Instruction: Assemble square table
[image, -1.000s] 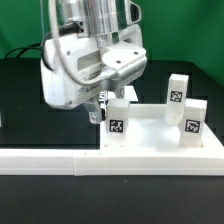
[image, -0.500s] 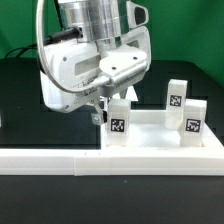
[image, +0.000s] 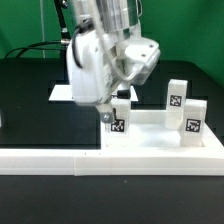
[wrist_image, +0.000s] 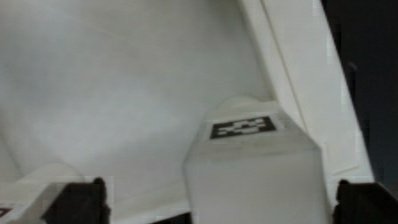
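Observation:
The square table's white tabletop slab (image: 150, 137) lies at the exterior view's right, against the white L-shaped rail (image: 60, 160). Three white tagged legs stand on it: one at the near left corner (image: 118, 122), one at the back (image: 176, 95) and one at the right (image: 192, 119). My gripper (image: 110, 110) hangs right over the near left leg. In the wrist view that leg (wrist_image: 249, 165) stands upright on the slab (wrist_image: 107, 90), between the dark fingertips (wrist_image: 75, 202). The gripper (wrist_image: 214, 205) is open, with a gap on each side of the leg.
The rail runs along the table's front edge and turns up beside the slab at the right (image: 215, 150). A flat white sheet (image: 58, 95) lies on the black mat behind the arm. A green wall stands at the back.
The jaws have spread apart and let go of the near left leg, which stays upright. The wrist has turned and shifted toward the exterior view's right.

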